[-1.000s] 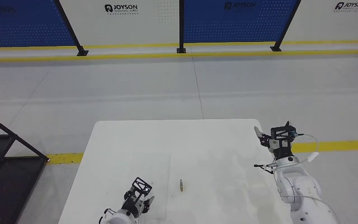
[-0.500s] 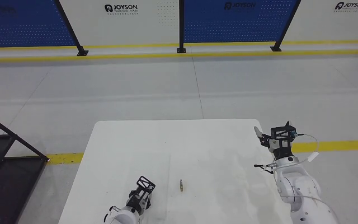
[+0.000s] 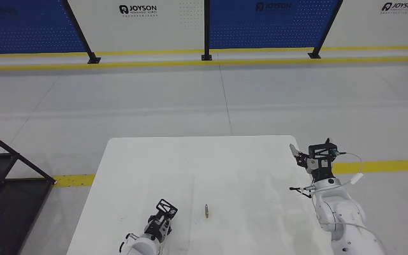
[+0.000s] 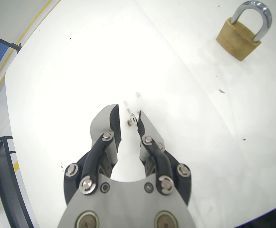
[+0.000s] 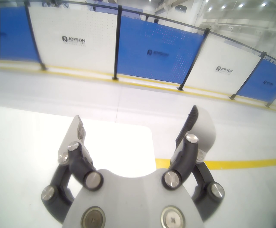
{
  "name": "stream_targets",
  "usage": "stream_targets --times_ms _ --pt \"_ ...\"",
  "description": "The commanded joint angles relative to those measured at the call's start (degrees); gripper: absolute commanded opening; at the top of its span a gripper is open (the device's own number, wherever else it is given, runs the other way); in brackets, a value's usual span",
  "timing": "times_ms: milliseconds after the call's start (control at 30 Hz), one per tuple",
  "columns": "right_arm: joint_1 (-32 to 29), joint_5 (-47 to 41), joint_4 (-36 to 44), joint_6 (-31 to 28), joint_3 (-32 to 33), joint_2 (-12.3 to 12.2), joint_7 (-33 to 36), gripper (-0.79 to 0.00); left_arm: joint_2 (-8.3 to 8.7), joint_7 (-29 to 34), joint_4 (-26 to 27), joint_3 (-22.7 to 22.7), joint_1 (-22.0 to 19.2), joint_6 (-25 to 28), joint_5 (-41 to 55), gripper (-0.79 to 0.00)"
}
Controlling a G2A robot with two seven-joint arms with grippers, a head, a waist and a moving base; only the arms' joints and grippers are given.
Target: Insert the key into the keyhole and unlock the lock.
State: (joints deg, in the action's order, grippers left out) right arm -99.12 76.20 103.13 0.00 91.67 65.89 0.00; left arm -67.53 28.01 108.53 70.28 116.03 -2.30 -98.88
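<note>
Left gripper down at the key, lock standing just off to its side.
Your left gripper (image 4: 127,110) sits narrowly open on the white table (image 4: 64,64), with the key (image 4: 132,120) lying between its tips, unclamped. Glare hides the blade, so you can't tell its heading. The brass lock (image 4: 237,44) stands upright, shackle end up. The right gripper (image 5: 136,112) gapes wide, empty, at the table's right edge.

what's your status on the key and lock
left gripper open, straddling key, not yet gripped. right gripper open, empty. lock apart, shackle shut. nothing between.

Silver left hand (image 4: 127,110), black ribbed pads (image 4: 114,121), round screws (image 4: 87,186)
</note>
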Motion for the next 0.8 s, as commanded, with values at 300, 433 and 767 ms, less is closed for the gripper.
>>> stream_targets --times_ms 300,433,767 --pt "0.0 0.0 0.0 0.0 0.0 0.0 0.0 0.0 -0.08 0.41 -0.6 -0.01 -0.74 0.31 0.12 -0.646" --pt "0.0 0.0 0.0 0.0 0.0 0.0 0.0 0.0 -0.08 0.46 -0.73 0.17 -1.0 0.59 0.29 -0.65" --pt "0.0 0.0 0.0 0.0 0.0 0.0 0.0 0.0 -0.25 0.64 -1.04 -0.59 -2.15 0.84 0.09 -0.505"
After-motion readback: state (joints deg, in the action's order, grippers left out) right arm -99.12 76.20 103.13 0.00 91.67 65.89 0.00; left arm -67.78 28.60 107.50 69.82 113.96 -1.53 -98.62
